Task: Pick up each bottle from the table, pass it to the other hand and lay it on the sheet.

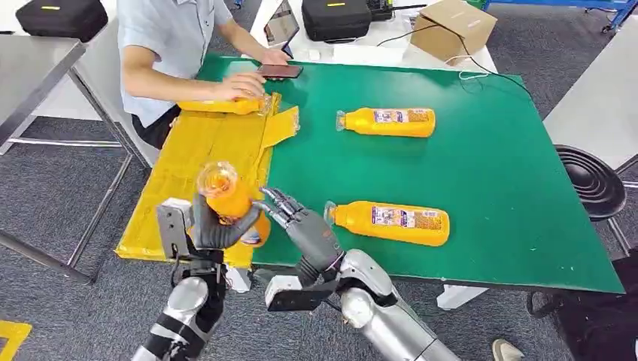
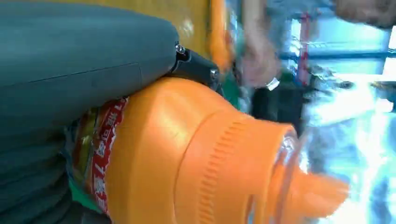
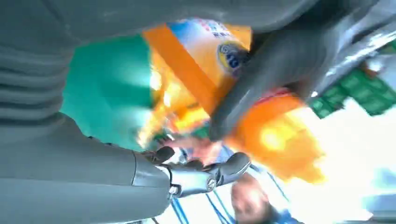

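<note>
Orange plastic identifies the held bottle: the left hand grasps it around the body, cap end raised and tilted toward the camera. It is held over the near edge of the yellow sheet, at the border with the green table. The left wrist view confirms the wrap: the grey thumb lies across the label while the ribbed neck and clear cap project free.

The right hand sits just beside the bottle with its fingers spread and nothing in them; whether the fingertips touch the bottle cannot be told. Judged from this layout, the hand-over is complete or nearly so, and the bottle is carried by the left hand because the sheet lies on that side. The tilt suggests it must be rotated flat before it is laid down.

Surroundings:
1. 2 more bottles lie on the table: a near bottle close to the right hand and a far bottle well apart.
2. A person sits at the far end of the sheet, with 1 hand on a placed bottle.
3. A phone lies on the far table edge.

Obstruction: the person's hand occupies the far sheet area, so the near part looks the safer landing zone.
</note>
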Robot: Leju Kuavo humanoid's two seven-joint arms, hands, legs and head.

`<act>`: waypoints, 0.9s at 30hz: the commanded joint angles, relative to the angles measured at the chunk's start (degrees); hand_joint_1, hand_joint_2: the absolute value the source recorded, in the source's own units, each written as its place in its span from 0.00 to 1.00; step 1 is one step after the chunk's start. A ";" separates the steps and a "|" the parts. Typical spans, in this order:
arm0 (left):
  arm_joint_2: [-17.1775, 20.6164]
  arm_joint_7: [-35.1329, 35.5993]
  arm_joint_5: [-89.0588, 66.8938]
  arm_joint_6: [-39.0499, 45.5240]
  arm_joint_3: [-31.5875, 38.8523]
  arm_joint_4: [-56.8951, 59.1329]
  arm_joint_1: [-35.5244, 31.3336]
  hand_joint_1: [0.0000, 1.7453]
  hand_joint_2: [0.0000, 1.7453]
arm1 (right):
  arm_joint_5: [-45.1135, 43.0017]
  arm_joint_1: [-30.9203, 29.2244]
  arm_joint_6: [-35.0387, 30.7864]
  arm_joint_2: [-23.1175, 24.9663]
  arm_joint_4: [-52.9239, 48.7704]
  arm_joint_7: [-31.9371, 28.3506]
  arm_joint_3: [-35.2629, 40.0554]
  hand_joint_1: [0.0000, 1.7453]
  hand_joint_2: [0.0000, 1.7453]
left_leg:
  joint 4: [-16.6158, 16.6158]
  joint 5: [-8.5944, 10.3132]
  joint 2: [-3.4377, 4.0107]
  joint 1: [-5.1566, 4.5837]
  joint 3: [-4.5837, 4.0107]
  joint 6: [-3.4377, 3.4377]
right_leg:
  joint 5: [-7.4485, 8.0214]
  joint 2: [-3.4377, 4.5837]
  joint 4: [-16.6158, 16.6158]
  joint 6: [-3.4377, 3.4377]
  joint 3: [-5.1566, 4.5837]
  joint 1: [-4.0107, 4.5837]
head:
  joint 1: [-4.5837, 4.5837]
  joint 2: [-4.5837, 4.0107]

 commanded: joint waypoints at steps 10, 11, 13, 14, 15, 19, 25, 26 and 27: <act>7.14 5.01 -24.84 4.93 2.98 11.42 -16.22 1.00 1.00 | 1.26 0.63 -0.27 0.71 1.75 -1.01 -2.54 0.00 0.00 | 0.01 0.10 -0.17 0.05 0.00 -0.17 | -0.03 -0.20 0.07 -0.10 0.06 0.04 | 0.09 0.00; 7.05 5.87 -27.12 4.22 3.80 12.67 -17.36 1.00 1.00 | 1.70 0.60 -0.23 0.79 1.77 -1.12 -2.74 0.00 0.00 | 0.04 0.10 -0.20 0.07 0.02 -0.20 | -0.04 -0.26 0.10 -0.14 0.10 0.06 | 0.11 0.00; 7.18 8.25 -32.09 2.52 5.51 16.82 -20.53 1.00 1.00 | 2.66 0.79 -0.19 1.03 1.16 -0.79 -3.50 0.00 0.00 | 0.03 0.13 -0.22 0.06 -0.05 -0.18 | -0.01 -0.24 0.09 -0.10 0.01 0.05 | 0.11 0.00; 7.32 8.91 -33.68 2.44 6.21 18.23 -21.44 1.00 1.00 | 2.91 0.93 -0.08 1.07 0.96 -0.61 -3.78 0.00 0.00 | 0.02 0.13 -0.19 0.06 0.02 -0.21 | -0.02 -0.24 0.11 -0.15 0.06 0.05 | 0.09 0.00; 7.70 9.43 -35.72 2.66 6.69 19.88 -22.58 1.00 1.00 | 3.24 1.15 -0.10 1.08 0.79 -0.34 -4.09 0.00 0.00 | 0.02 0.13 -0.17 0.05 0.01 -0.20 | -0.01 -0.21 0.11 -0.13 0.05 0.05 | 0.11 0.00; 12.01 15.79 -52.54 0.06 3.22 30.98 -29.75 1.00 1.00 | 3.23 2.23 1.20 1.38 0.00 -0.73 -5.10 0.00 0.00 | 0.02 0.15 -0.13 0.06 0.00 -0.20 | 0.00 -0.17 0.12 -0.11 0.03 0.05 | 0.11 0.00; 10.99 21.80 -64.96 -18.46 -3.29 48.80 -39.00 1.00 1.00 | 2.21 3.35 4.95 1.68 -2.61 -2.38 -5.00 0.00 0.00 | 0.06 0.17 -0.25 0.06 -0.05 -0.19 | -0.03 -0.27 0.19 -0.08 -0.03 0.05 | 0.11 0.00; 10.00 21.92 -63.81 -19.91 -1.97 51.15 -39.71 1.00 1.00 | 2.07 3.17 5.25 1.92 -2.39 -2.51 -4.80 0.00 0.00 | 0.04 0.16 -0.25 0.04 -0.01 -0.19 | -0.04 -0.27 0.21 -0.07 -0.01 0.02 | 0.13 0.00; 9.50 21.79 -63.59 -20.14 -1.72 51.89 -39.80 1.00 1.00 | 2.03 3.16 5.35 2.10 -2.33 -2.54 -4.64 0.00 0.00 | 0.06 0.14 -0.24 0.06 0.04 -0.20 | -0.06 -0.28 0.22 -0.10 0.06 0.05 | 0.11 0.00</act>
